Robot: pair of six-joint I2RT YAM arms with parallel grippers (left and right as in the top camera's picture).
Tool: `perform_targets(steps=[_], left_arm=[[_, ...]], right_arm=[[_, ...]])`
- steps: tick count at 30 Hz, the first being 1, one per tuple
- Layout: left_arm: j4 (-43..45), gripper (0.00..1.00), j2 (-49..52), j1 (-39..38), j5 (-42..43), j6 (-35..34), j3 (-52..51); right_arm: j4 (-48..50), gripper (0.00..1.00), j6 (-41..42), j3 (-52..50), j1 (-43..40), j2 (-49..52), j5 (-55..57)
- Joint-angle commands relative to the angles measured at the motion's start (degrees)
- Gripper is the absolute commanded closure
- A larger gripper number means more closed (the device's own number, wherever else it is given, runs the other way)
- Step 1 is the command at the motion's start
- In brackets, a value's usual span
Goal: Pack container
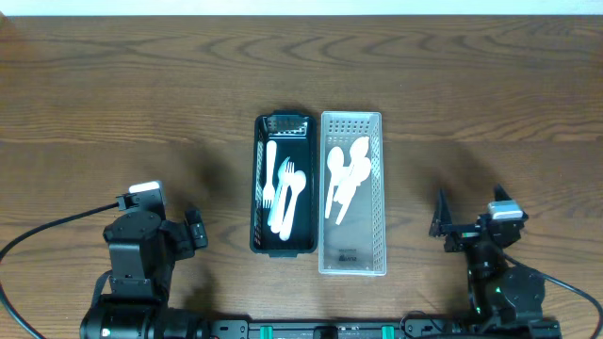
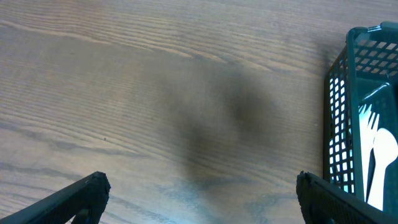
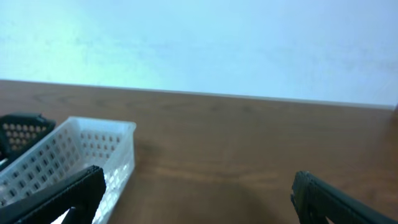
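Two long perforated baskets stand side by side at the table's middle. The dark green basket [image 1: 256,188] holds white plastic forks [image 1: 285,193], a knife and a spoon; the white basket [image 1: 377,188] to its right holds white plastic spoons [image 1: 345,174]. My left gripper [image 1: 196,231] rests near the front edge, left of the green basket [image 2: 339,124], open with only bare wood between its fingers [image 2: 84,196]. My right gripper [image 1: 443,226] sits right of the white basket [image 3: 81,155], open too and holding nothing; its left finger [image 3: 68,193] is well to the right of that basket.
The wooden table [image 1: 113,94] stretches wide on both sides and behind the baskets. A pale wall [image 3: 199,37] rises beyond the table's far edge. A cable trails from the left arm's wrist.
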Motion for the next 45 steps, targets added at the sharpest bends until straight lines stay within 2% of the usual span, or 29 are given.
perform_targets(steps=[1, 5, 45], left_arm=[[-0.09, 0.02, -0.04, -0.22, -0.72, 0.57, -0.24], [-0.09, 0.02, -0.04, -0.22, -0.70, 0.57, -0.24], [-0.11, 0.02, -0.57, -0.22, -0.72, 0.59, -0.24]], right_arm=[[2.91, 0.01, -4.55, -3.21, 1.38, -0.63, -0.17], [5.51, 0.01, -8.02, -6.62, 1.49, -0.63, -0.20], [4.81, 0.01, -8.26, -7.10, 1.60, -0.59, 0.20]])
